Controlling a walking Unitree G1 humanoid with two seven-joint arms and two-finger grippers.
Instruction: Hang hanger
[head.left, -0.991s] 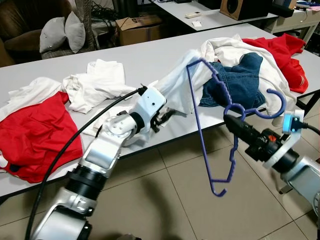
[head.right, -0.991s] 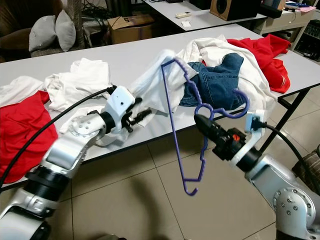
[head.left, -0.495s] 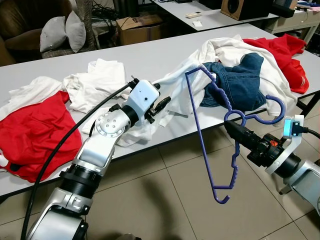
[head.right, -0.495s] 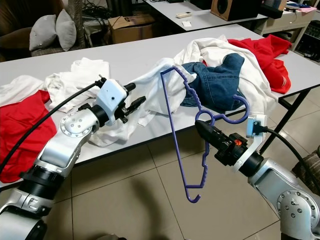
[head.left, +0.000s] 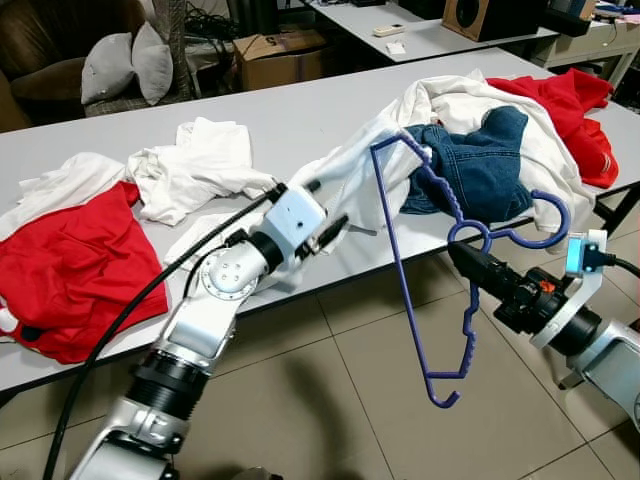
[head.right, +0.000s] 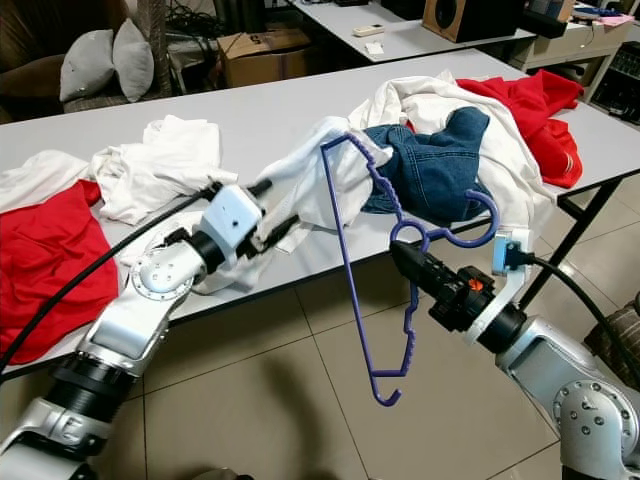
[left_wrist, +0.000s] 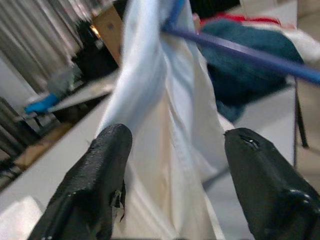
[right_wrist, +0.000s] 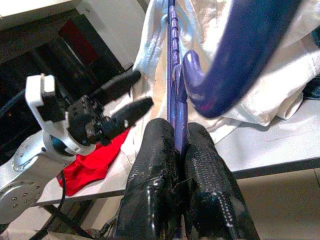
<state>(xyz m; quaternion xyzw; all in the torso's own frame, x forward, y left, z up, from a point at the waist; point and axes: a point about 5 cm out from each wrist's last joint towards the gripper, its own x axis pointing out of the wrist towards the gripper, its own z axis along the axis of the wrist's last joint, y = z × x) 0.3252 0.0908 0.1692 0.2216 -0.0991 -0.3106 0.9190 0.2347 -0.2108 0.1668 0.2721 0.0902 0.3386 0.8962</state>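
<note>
My right gripper (head.left: 462, 256) is shut on a purple plastic hanger (head.left: 396, 260) at the neck just below its hook (head.left: 545, 225), out past the table's front edge. The hanger hangs tilted, and its upper corner is tucked into a white shirt (head.left: 350, 165) that is draped up off the table. In the right wrist view the fingers (right_wrist: 160, 150) pinch the hanger's stem (right_wrist: 173, 75). My left gripper (head.left: 325, 205) is open at the lower part of that shirt. The white cloth (left_wrist: 170, 115) runs between its spread fingers (left_wrist: 100, 185).
The grey table (head.left: 300, 110) holds blue jeans (head.left: 480, 165), a white garment under them, red garments at the right end (head.left: 570, 100) and left end (head.left: 70, 260), and a crumpled white cloth (head.left: 200, 160). Tiled floor lies in front. A cardboard box (head.left: 275, 50) and cushions (head.left: 125, 65) stand behind.
My left gripper has turned slightly and stayed at the white shirt's lower part. The right gripper and hanger shifted slightly a second ago and now hold still.
</note>
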